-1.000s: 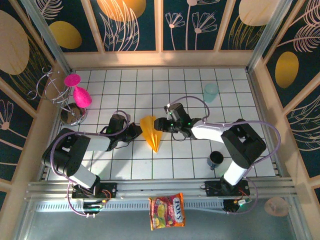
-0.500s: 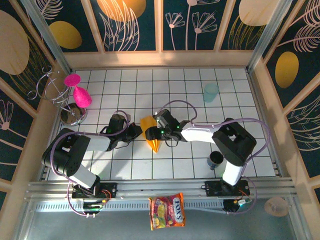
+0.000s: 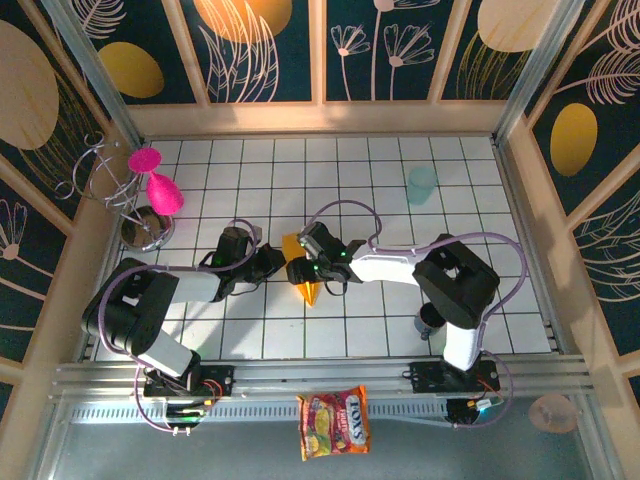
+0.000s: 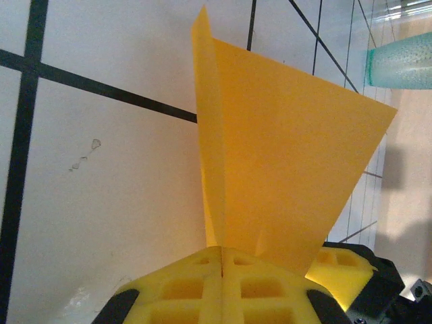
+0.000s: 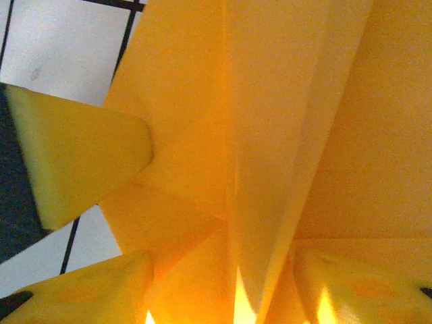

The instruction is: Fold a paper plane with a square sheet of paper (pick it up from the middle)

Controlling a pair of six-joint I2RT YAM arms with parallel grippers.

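Right now the paper plane (image 3: 309, 290) lies near the middle of the white tiled surface (image 3: 250, 335), between the two arms. From above, just its pointed tip and a bit of its top edge peek out. The rest is hidden under the right pincer (image 3: 303, 270). The left pincer (image 3: 272, 262) sits at its left side.

From the left wrist, the left pincer (image 4: 223, 255) is squeezed tight on the paper plane (image 4: 283, 169), which stands up on edge with its bottom cut off.

From the right wrist, the paper plane (image 5: 270, 135) is very close and blurry. The right pincer (image 5: 223, 290) has its pads apart, with a raised fold between them. I cannot tell if they touch it.

A dark cup (image 3: 432, 318) is half hidden behind the right arm.
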